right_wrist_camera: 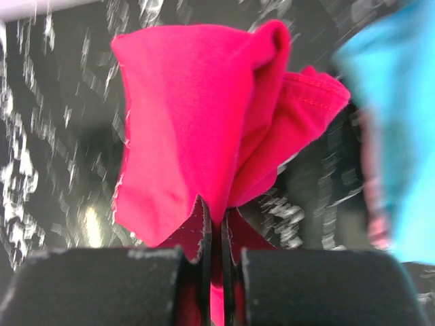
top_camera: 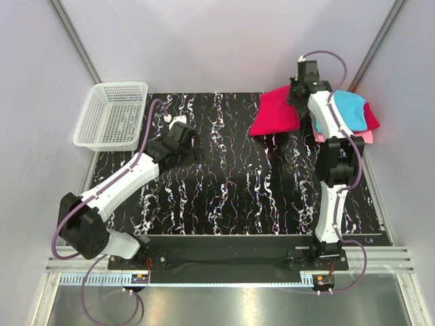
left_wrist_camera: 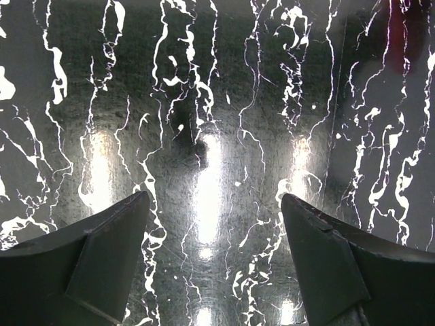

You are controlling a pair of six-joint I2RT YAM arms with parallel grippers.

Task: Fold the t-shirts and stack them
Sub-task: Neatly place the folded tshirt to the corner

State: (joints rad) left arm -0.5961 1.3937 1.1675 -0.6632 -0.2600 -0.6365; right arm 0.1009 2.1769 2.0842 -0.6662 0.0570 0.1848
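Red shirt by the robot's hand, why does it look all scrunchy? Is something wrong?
The red shirt is bunched up, not flat, because the right gripper is pinching a fold of it, beside the cyan shirt. That is the only odd thing; nothing looks torn or spilled.

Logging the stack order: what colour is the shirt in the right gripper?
Bright crimson-red t-shirt, pinched by the right gripper; clearest in the right wrist view.
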